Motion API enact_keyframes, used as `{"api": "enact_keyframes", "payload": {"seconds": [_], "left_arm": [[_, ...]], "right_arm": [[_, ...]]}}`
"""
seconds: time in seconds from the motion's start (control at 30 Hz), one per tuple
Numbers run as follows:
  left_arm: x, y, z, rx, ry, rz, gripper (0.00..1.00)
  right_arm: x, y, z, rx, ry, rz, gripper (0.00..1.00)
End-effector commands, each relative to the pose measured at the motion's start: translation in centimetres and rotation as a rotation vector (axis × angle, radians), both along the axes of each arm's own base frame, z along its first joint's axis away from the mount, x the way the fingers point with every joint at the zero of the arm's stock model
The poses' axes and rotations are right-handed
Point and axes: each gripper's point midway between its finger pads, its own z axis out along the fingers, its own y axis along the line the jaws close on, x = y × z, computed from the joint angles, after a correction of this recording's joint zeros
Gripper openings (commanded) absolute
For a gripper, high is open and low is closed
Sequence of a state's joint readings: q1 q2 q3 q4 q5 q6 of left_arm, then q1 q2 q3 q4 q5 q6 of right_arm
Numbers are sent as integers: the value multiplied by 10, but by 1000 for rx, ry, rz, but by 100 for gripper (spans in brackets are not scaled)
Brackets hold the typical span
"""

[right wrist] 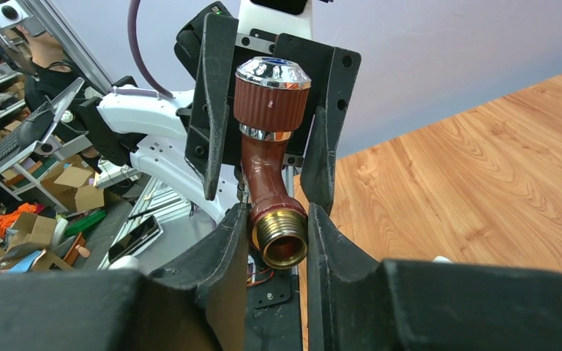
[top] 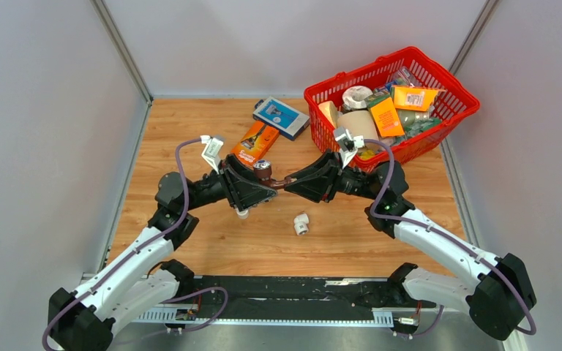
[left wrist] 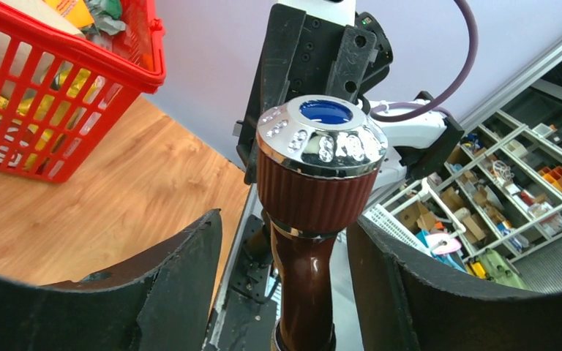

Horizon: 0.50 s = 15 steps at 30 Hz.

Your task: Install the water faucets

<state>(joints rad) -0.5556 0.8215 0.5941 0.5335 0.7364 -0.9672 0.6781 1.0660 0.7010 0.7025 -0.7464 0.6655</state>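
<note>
Plain grey walls (top: 44, 110); pale wooden tabletop (top: 212, 241); cluttered metal shelving (left wrist: 499, 191) beyond

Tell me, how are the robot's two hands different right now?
The right hand is shut, pinching the brown faucet by its gold threaded end; the left hand is open. The right hand holds the faucet; the left hand's fingers stand apart on each side of its knob, holding nothing. Both are black and meet at that faucet.

Overhead rear view; facing wrist close-ups, shared faucet (right wrist: 267, 164)
</note>
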Motion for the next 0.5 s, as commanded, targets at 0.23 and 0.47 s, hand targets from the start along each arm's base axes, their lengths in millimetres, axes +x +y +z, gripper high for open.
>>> {"api": "enact_keyframes", "payload": {"seconds": [0.23,0.47], "left_arm": [[-1,-5,19,-59,-42,-2,57],[1,-5,17,-56,-26,10,15]], "right_arm": [[-8,6,15,59,-42,22,0],[-7,7,11,57,-32,9,0]]}}
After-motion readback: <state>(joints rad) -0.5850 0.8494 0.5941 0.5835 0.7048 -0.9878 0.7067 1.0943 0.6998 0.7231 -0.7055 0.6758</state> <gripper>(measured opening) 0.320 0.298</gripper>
